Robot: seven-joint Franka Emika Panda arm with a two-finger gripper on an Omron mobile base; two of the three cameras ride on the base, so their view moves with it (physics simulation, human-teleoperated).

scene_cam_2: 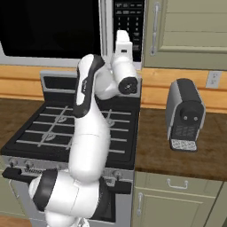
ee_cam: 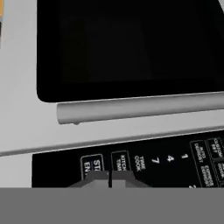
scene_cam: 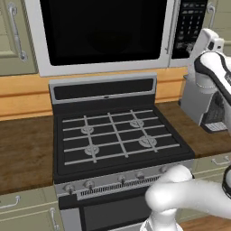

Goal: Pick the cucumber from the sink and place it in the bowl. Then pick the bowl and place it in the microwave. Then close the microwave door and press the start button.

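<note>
The microwave (scene_cam: 103,67) hangs above the stove with its door (scene_cam: 101,31) closed; the black glass hides the inside. In the hand view the door window (ee_cam: 127,48), the long grey bar handle (ee_cam: 144,107) and the black keypad (ee_cam: 166,159) lie rolled sideways. My gripper (ee_cam: 109,179) is shut, and its tips are pressed together against the keypad beside the start button (ee_cam: 97,164). From the right base view my hand (scene_cam_2: 123,44) reaches up to the keypad (scene_cam_2: 128,20). The cucumber, bowl and sink are out of view.
A black gas stove (scene_cam: 113,135) stands directly below the microwave. A grey coffee machine (scene_cam_2: 184,115) sits on the wooden counter (scene_cam_2: 155,150) to the right. Beige cabinet doors (scene_cam_2: 186,26) flank the microwave.
</note>
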